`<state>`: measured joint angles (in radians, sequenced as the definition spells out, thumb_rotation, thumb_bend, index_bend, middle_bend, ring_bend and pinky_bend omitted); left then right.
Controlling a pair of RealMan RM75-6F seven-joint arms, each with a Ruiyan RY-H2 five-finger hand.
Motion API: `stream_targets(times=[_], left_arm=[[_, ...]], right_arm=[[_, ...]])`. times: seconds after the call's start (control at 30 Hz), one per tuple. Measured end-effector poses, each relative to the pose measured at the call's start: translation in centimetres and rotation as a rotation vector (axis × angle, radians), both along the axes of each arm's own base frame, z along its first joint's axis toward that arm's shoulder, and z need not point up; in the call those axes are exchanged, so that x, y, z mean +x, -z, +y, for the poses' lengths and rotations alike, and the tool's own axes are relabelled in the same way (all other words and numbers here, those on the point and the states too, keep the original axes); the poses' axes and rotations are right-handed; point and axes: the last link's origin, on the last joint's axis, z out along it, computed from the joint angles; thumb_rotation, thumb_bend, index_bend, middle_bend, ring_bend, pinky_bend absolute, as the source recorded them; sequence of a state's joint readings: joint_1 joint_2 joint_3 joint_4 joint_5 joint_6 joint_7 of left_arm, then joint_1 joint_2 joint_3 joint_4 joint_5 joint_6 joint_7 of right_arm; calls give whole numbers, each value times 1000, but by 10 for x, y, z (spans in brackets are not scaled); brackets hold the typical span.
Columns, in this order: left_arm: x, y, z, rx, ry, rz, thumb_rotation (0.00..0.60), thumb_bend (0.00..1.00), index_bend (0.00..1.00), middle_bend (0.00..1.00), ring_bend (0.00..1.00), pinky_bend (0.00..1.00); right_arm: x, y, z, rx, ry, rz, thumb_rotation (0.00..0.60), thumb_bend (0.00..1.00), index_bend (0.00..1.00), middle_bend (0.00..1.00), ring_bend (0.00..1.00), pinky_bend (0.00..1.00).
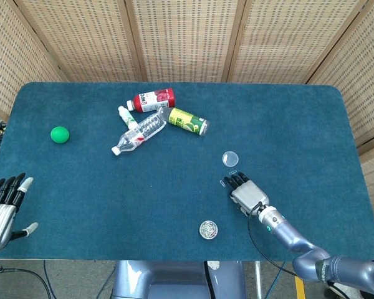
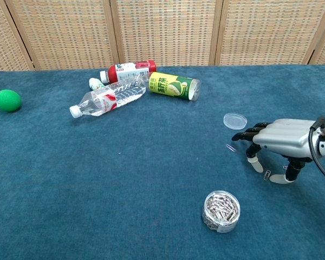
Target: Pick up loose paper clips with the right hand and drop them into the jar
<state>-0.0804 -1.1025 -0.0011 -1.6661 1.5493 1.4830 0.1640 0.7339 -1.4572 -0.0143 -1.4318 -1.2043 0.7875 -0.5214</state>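
The right robot hand hovers low over the blue-carpeted desk, palm down, fingers spread and curled, holding nothing. One paper clip lies flat just off its fingertips, long axis slanting left to right; another clip lies beneath the hand, by the thumb. The open jar of clips stands upright nearer the desk's front edge. The left robot hand hovers open above the desk's corner. Woven screens close off the room behind.

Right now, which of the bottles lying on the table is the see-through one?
The clear water bottle with the white cap, lying nearest the camera in the chest view. The red-labelled bottle behind it is coloured, and the little white bottle is solid white.
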Motion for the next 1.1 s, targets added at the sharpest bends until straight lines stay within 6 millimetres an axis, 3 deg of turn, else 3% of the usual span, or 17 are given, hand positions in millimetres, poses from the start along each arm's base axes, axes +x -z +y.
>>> stream_targets(times=[0.6,0.8,1.1], left_arm=[[0,1,-1,-2,2,2,600,0,0,0,0,0],[0,1,0,-1,0,-1,600,0,0,0,0,0],[0,1,0,-2,0,-2,600,0,0,0,0,0]], right_arm=[[-9,1,5,7,16,3,600,329,570,0,0,0],[-12,3,3,-4,18,-6,600,330,644,0,0,0],[-12,3,0,-15,18,-36,600,391,659,0,0,0]])
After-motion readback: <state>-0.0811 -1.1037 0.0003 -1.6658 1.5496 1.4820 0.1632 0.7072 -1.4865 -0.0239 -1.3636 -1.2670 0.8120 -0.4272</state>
